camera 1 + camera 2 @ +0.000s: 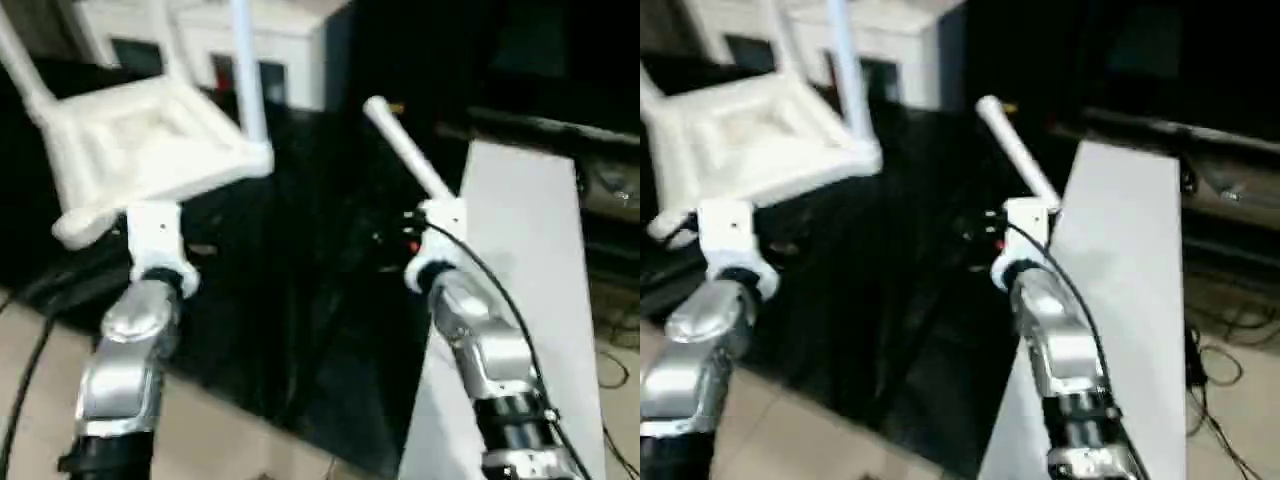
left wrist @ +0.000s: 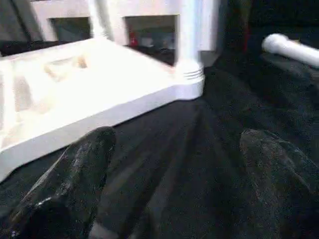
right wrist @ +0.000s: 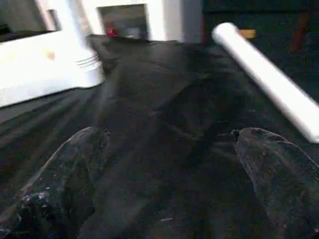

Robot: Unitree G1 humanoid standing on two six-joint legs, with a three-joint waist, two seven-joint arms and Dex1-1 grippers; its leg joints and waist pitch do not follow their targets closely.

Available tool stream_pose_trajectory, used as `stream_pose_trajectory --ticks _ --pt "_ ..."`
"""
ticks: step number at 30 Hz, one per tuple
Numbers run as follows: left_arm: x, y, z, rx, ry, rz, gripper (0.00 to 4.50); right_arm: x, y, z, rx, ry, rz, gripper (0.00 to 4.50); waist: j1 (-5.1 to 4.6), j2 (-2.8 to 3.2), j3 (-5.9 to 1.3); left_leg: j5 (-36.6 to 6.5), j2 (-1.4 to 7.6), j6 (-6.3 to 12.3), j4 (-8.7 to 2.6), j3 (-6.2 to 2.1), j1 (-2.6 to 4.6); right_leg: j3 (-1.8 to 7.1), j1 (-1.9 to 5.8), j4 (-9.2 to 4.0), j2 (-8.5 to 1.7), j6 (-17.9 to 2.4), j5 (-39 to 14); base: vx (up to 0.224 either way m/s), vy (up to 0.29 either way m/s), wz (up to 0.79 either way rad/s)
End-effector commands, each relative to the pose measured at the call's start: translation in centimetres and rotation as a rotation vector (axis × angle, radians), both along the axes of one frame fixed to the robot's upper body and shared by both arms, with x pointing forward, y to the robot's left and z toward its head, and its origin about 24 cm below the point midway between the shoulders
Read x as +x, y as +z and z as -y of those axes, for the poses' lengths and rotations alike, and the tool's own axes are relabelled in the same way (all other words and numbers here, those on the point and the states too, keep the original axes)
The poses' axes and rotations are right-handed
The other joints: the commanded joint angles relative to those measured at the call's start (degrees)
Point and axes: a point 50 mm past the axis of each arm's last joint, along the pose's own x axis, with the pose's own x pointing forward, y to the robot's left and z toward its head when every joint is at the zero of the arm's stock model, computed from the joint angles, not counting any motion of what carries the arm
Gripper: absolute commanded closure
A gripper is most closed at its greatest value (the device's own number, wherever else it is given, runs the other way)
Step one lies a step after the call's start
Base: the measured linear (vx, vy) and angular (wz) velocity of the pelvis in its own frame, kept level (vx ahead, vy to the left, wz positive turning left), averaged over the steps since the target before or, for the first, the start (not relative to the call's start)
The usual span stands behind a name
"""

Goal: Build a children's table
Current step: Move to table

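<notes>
One tabletop (image 1: 140, 140), white plastic, lay underside up on a black cloth (image 1: 300, 300), its ribbed recess facing upward. It sat toward the robot's left side, in front of the left arm.

Fitted legs: three could be counted standing upright in corner sockets. One (image 1: 246, 70) rose from the corner nearest the middle of the scene, its ringed socket (image 2: 188, 74) showing in the left wrist view. The other two rose at the far corners. Whether the remaining corner carried a leg could not be told.

Loose legs: one (image 1: 405, 150), a white tube, lay slanting on the black cloth well apart from the tabletop, just ahead of the right arm. Its rounded end pointed away from the robot.

Grippers: two. Left gripper (image 2: 179, 164), fingers spread wide, holding nothing, poised over the cloth close beside the near edge of the tabletop. Right gripper (image 3: 169, 164), fingers likewise spread wide and empty, with the loose leg beside one fingertip (image 3: 279, 169) but not between them.

One white cabinet (image 1: 250, 40) stood behind the tabletop. One pale grey board (image 1: 520, 280) ran along the robot's right side.
</notes>
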Motion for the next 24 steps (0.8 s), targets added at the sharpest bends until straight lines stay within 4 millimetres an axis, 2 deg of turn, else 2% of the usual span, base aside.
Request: stream_pose_trajectory --ticks 1,2,3,4,5,6,7,8,9,10,11,12,13,14,15,16,17,18,19,20,21,22,24 --pt "0.0 0.3 0.7 -0.008 -0.039 0.022 0.04 -0.1 0.0 0.7 0.005 -0.028 0.005 0.0 -0.16 -1.63 -2.56 -6.42 4.85 19.2 -5.68 -0.88 2.65 2.83 1.34 -8.16 -2.94 -2.38 14.14 0.102 -0.093 -0.03" --pt "0.0 0.2 0.7 -0.002 -0.045 0.016 0.04 -0.2 0.0 0.7 0.004 -0.029 0.007 0.0 0.52 -4.11 -2.91 -8.01 0.93 15.94 -2.88 1.26 -0.96 5.86 4.72 -11.72 -4.78 -0.77 10.14 0.102 -0.131 0.05" --pt "-0.1 0.0 1.0 0.013 -0.082 -0.003 0.04 -0.3 0.2 0.8 0.043 -0.019 0.025 0.0 2.65 -4.11 -3.79 -4.6 -0.9 10.33 3.2 0.6 -1.97 9.71 7.71 -13.53 -9.56 1.6 0.47 0.102 -0.131 0.05" --pt "-0.1 -0.1 1.1 0.016 -0.093 -0.008 0.04 -0.4 0.3 0.8 0.06 -0.014 0.031 0.0 2.85 -3.34 -3.94 5.57 0.16 5.39 1.76 -1.03 -3.36 8.33 8.64 -10.92 -9.07 1.97 13.94 0.107 -0.128 -0.04" --pt "-0.3 -0.5 1.3 0.032 -0.13 -0.025 0.04 -0.4 0.6 1.2 0.082 -0.023 0.047 0.0 2.8 -2.34 -4.02 13.39 0.71 0.94 -0.23 -1.05 -3.33 5.71 8.0 -8.65 -6.96 1.91 36.94 0.08 -0.07 -0.11" --pt "-0.5 -0.7 1.5 0.03 -0.155 -0.037 0.04 -0.5 0.8 1.5 0.089 -0.029 0.056 0.0 2.46 -1.56 -4.02 16.57 1.16 -0.29 -1.31 -0.86 -3.16 4.42 6.98 -7.85 -5.53 1.21 46.49 0.08 -0.07 -0.11" --pt "-0.6 -0.8 1.6 0.027 -0.18 -0.042 0.04 -0.4 1.0 1.8 0.096 -0.036 0.069 0.0 1.93 -0.72 -4.5 17.98 2.37 -1.46 -2.13 -0.73 -2.61 2.89 6.38 -7.12 -3.62 -1.39 53.76 0.0 0.0 0.0" --pt "-0.7 -0.9 1.7 0.035 -0.207 -0.05 0.04 -0.4 1.3 2.3 0.103 -0.056 0.08 0.0 1.92 0.36 -4.3 12.32 3.88 -3.01 -2.48 -1.02 -1.63 2.47 5.69 -7.61 -3.26 -5.0 45.18 0.0 0.0 0.0" --pt "-0.8 -1.0 1.8 0.041 -0.222 -0.053 0.04 -0.4 1.4 2.5 0.109 -0.068 0.086 0.0 1.71 0.68 -4.22 8.62 4.73 -3.65 -2.86 -1.21 -1.15 2.33 5.46 -8.16 -3.44 -7.25 37.98 0.0 0.0 0.0" --pt "-0.9 -1.2 1.9 0.058 -0.25 -0.075 0.04 -0.2 1.7 3.1 0.12 -0.088 0.102 0.0 1.58 1.96 -3.89 0.69 6.2 -4.6 -3.57 -1.47 -0.18 2.12 4.73 -9.38 -3.63 -11.64 23.77 0.0 0.0 0.0" --pt "-0.9 -1.4 2.0 0.066 -0.263 -0.087 0.04 -0.1 1.9 3.4 0.124 -0.097 0.11 0.0 1.22 1.59 -3.46 -4.14 6.62 -4.67 -4.41 -1.37 -0.44 2.43 5.26 -9.74 -4.05 -14.9 15.45 -0.049 0.052 0.11" --pt "-0.9 -1.5 2.1 0.107 -0.287 -0.102 0.04 0.3 2.2 4.3 0.113 -0.122 0.128 0.0 1.66 2.63 -3.38 -6.49 6.76 -4.83 -4.51 -1.3 -0.19 2.46 4.89 -9.92 -4.19 -15.86 11.97 -0.049 0.052 0.11" --pt "-0.9 -1.5 2.2 0.113 -0.297 -0.107 0.04 0.5 2.3 4.6 0.1 -0.131 0.131 0.0 1.6 2.48 -2.83 -12.08 6.68 -4.26 -4.81 -0.59 0.16 2.77 4.25 -10.91 -4.36 -16.85 4.91 -0.079 0.039 0.1" --pt "-0.9 -1.5 2.2 0.11 -0.307 -0.111 0.04 0.7 2.2 5.0 0.081 -0.146 0.132 0.0 1.77 2.56 -2.49 -16.19 6.54 -4.11 -5.04 0.05 0.1 2.88 4.18 -11.65 -4.77 -16.84 -2.48 -0.08 0.029 0.12" --pt "-0.9 -1.5 2.2 0.106 -0.314 -0.114 0.04 1.1 2.2 5.6 0.063 -0.171 0.127 0.0 1.77 2.37 -2.31 -17.78 6.56 -4.12 -5.15 0.42 0.33 2.92 3.91 -12.12 -4.95 -16.4 -6.15 -0.08 0.029 0.12" --pt "-0.9 -1.5 2.2 0.105 -0.316 -0.116 0.04 1.2 2.1 5.8 0.059 -0.18 0.125 0.0 1.68 2.08 -2.0 -19.35 6.36 -3.82 -5.22 0.84 0.42 2.97 3.64 -12.74 -5.23 -15.33 -12.41 -0.071 0.03 0.1" --pt "-1.0 -1.4 2.3 0.101 -0.332 -0.123 0.04 1.6 2.1 6.5 0.052 -0.199 0.125 0.0 1.72 2.52 -1.72 -21.01 6.46 -3.82 -5.41 0.95 0.61 2.95 3.22 -13.31 -5.46 -13.82 -17.61 -0.061 0.024 0.05" --pt "-1.0 -1.4 2.4 0.099 -0.343 -0.128 0.04 1.9 2.1 7.0 0.049 -0.211 0.126 0.0 1.55 2.42 -1.66 -21.44 6.38 -3.75 -5.51 0.96 0.51 2.81 3.31 -13.54 -5.46 -13.06 -19.34 -0.061 0.024 0.05" --pt "-1.2 -1.2 2.3 0.091 -0.364 -0.139 0.04 2.6 2.1 8.1 0.045 -0.237 0.123 0.0 1.74 2.01 -1.83 -20.95 6.44 -3.61 -5.63 0.91 0.19 2.78 3.53 -13.65 -5.79 -11.99 -20.99 0.0 0.0 0.0" --pt "-1.2 -1.2 2.3 0.091 -0.364 -0.139 0.04 2.6 2.1 8.1 0.045 -0.237 0.123 0.0 1.64 2.36 -1.88 -20.46 6.43 -3.48 -5.64 0.75 -0.09 2.67 3.57 -13.52 -5.91 -12.0 -21.13 0.0 0.0 0.0" --pt "-1.4 -1.1 2.1 0.086 -0.369 -0.143 0.04 2.8 2.0 8.5 0.047 -0.248 0.122 0.0 1.68 2.25 -1.96 -19.73 6.43 -3.23 -5.7 0.77 -0.33 2.62 3.78 -13.52 -5.86 -11.79 -20.47 0.0 0.0 0.0" --pt "-1.6 -0.9 1.9 0.078 -0.37 -0.146 0.04 3.2 1.7 9.4 0.053 -0.269 0.106 0.0 1.95 2.12 -2.22 -17.97 6.51 -2.76 -5.59 0.8 -0.48 2.65 3.78 -13.24 -6.01 -12.4 -18.42 0.0 0.0 0.0" --pt "-1.7 -0.7 1.8 0.071 -0.372 -0.148 0.04 3.4 1.5 9.9 0.053 -0.282 0.099 0.0 2.22 1.65 -2.24 -15.73 6.44 -1.7 -5.41 1.2 -0.64 2.67 3.84 -13.27 -5.94 -13.33 -16.31 0.0 0.0 0.0"
